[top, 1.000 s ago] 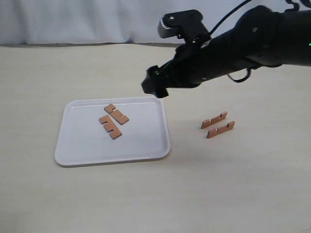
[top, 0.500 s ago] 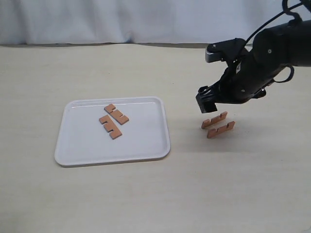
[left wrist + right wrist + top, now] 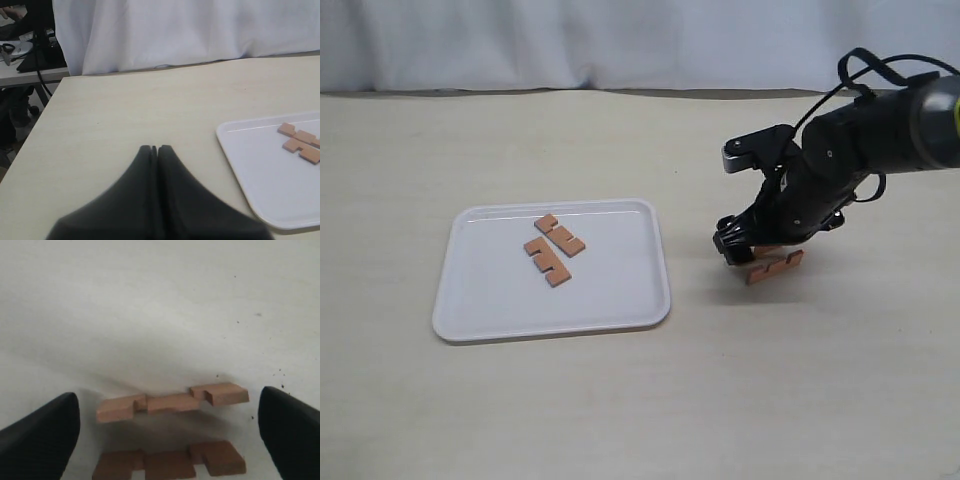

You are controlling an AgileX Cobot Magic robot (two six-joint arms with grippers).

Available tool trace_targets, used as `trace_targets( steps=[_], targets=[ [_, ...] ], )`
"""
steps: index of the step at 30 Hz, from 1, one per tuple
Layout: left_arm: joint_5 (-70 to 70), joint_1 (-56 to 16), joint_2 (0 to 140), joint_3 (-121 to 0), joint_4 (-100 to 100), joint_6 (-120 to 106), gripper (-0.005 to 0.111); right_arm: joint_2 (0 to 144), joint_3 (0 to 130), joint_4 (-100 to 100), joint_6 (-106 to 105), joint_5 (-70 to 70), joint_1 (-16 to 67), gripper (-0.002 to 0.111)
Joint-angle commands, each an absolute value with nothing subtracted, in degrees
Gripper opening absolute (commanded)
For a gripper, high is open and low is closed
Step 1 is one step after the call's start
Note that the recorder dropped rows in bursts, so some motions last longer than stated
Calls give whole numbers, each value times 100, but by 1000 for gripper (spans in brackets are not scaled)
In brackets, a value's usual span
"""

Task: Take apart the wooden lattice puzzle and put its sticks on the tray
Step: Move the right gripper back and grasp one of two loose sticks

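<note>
Right wrist view: the right fingers stand wide apart and hold nothing, one on either side of the first loose stick. The second loose stick lies just beside it on the bench, toward the right edge. The other two sticks lie flat in the tray, near its middle. The left fingers are pressed together, empty.
</note>
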State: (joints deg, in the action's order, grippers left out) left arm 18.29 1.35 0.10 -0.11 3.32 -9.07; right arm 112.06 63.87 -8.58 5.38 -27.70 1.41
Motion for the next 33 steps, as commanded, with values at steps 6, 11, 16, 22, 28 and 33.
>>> trace_targets(
  steps=[6, 11, 16, 22, 28, 33],
  targets=[
    [1770, 124, 0, 0, 317, -913, 0, 11368, 6372, -952, 524, -2520, 146, 90],
    [1770, 124, 0, 0, 317, -913, 0, 11467, 6372, -952, 513, -2498, 146, 90],
    [1770, 124, 0, 0, 317, -913, 0, 11530, 6372, -990, 490, -2456, 146, 74],
    [1770, 124, 0, 0, 317, -913, 0, 11530, 6372, -990, 490, -2456, 146, 19],
    [1770, 124, 0, 0, 317, -913, 0, 11365, 6398, -970, 627, -2492, 146, 5],
    [1770, 124, 0, 0, 317, -913, 0, 10960, 6398, -677, 907, -2492, 146, 5]
  ],
)
